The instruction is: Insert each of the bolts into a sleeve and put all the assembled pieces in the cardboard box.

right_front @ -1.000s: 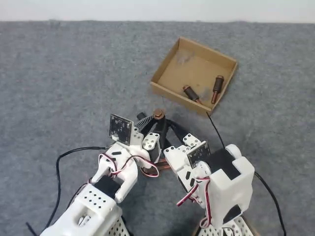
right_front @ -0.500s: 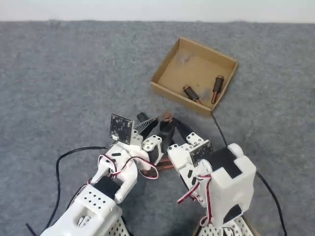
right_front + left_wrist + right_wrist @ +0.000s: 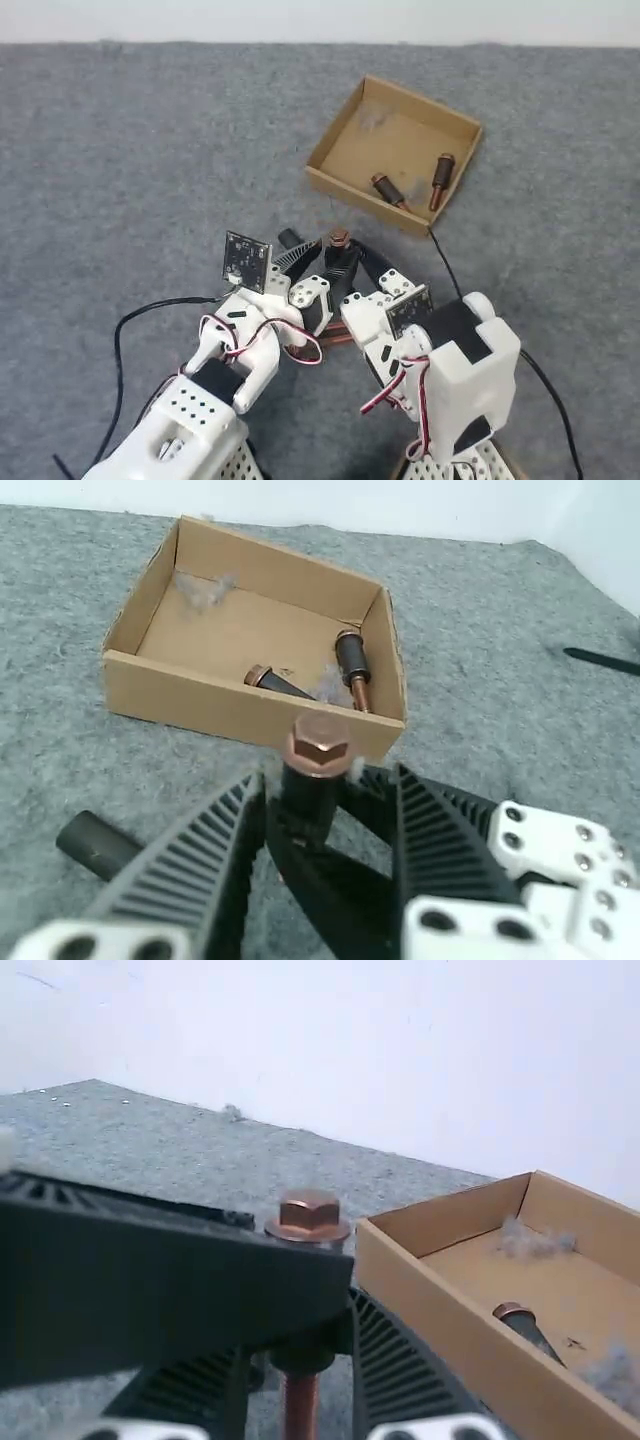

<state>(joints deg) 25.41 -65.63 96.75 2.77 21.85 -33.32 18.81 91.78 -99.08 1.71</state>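
A copper-headed bolt (image 3: 338, 238) stands upright in a black sleeve (image 3: 337, 262) just in front of the cardboard box (image 3: 330, 178). My right gripper (image 3: 347, 264) is shut on this sleeve, and the bolt's copper shank (image 3: 300, 1406) sticks out below it. My left gripper (image 3: 316, 256) is open, its ribbed fingers (image 3: 205, 845) standing apart on either side of the sleeve (image 3: 305, 792). A loose black sleeve (image 3: 289, 239) lies on the carpet beside the left gripper. Two assembled pieces (image 3: 388, 189) (image 3: 441, 178) lie in the box.
Grey carpet covers the table. The box's near wall (image 3: 240, 705) stands close behind the held piece. A black cable (image 3: 440, 265) runs from the box's corner past the right arm, and another cable (image 3: 130, 320) loops left of the left arm.
The right gripper has carried the bolt and sleeve a little to the right, towards the box. The left arm has stayed in place.
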